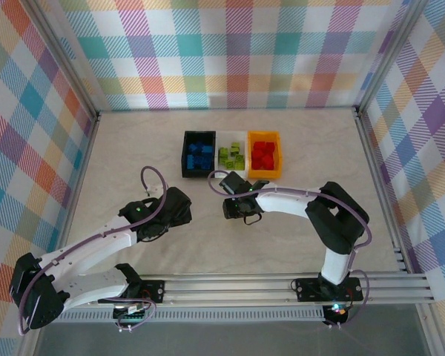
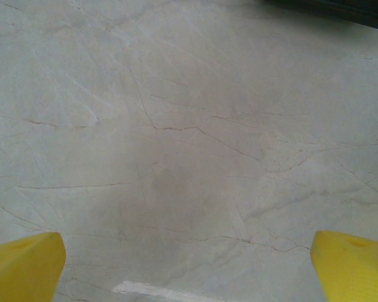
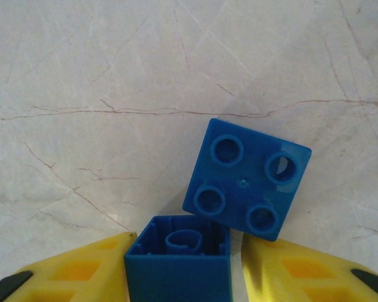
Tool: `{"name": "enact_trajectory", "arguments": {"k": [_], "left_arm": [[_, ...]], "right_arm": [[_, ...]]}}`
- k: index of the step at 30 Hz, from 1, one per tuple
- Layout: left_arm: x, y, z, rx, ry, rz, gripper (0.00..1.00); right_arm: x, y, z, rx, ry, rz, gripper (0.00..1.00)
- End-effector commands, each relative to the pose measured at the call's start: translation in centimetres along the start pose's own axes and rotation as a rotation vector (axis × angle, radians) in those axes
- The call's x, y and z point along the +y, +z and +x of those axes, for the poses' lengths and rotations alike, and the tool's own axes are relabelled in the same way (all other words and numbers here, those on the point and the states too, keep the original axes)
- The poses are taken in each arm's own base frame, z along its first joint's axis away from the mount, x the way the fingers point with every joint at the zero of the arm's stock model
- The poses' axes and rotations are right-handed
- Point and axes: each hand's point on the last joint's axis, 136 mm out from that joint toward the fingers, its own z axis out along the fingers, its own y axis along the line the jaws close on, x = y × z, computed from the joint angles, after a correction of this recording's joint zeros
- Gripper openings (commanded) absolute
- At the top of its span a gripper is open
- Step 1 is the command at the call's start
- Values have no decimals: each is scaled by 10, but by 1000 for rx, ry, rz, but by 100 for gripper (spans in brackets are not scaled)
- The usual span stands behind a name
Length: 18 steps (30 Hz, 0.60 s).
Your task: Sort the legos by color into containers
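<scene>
Left tool (image 2: 189,267) is spread wide over bare tabletop (image 2: 176,126). Right tool (image 3: 184,264) closely flanks a blue brick (image 3: 176,280); I cannot tell whether it grips. A second blue brick (image 3: 247,179) touches the first one's far edge.

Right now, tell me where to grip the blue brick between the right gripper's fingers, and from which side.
Take the near blue brick by its two flat side walls, coming in along the wrist camera's line. Its hollow underside faces the camera, so those walls run parallel to the yellow fingers flanking it. The studded blue brick beyond sits outside that squeeze.
</scene>
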Motion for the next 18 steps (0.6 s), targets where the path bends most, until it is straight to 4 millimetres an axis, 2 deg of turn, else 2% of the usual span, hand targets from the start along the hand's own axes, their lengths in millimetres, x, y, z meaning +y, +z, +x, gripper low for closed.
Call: {"name": "enact_trajectory", "arguments": {"k": [1, 5, 10, 13, 18], "left_arm": [[11, 1, 1, -7, 1, -36, 100], [13, 1, 1, -10, -1, -39, 100], [14, 3, 3, -6, -5, -42, 100], [15, 4, 4, -4, -8, -46, 100], [15, 5, 6, 3, -10, -44, 100]], "right_arm": [[5, -4, -4, -9, -9, -3, 43], [11, -17, -8, -26, -13, -39, 38], [24, -56, -24, -101, -35, -118, 36], [39, -81, -50, -154, -73, -161, 35], [59, -93, -113, -234, -71, -216, 35]]}}
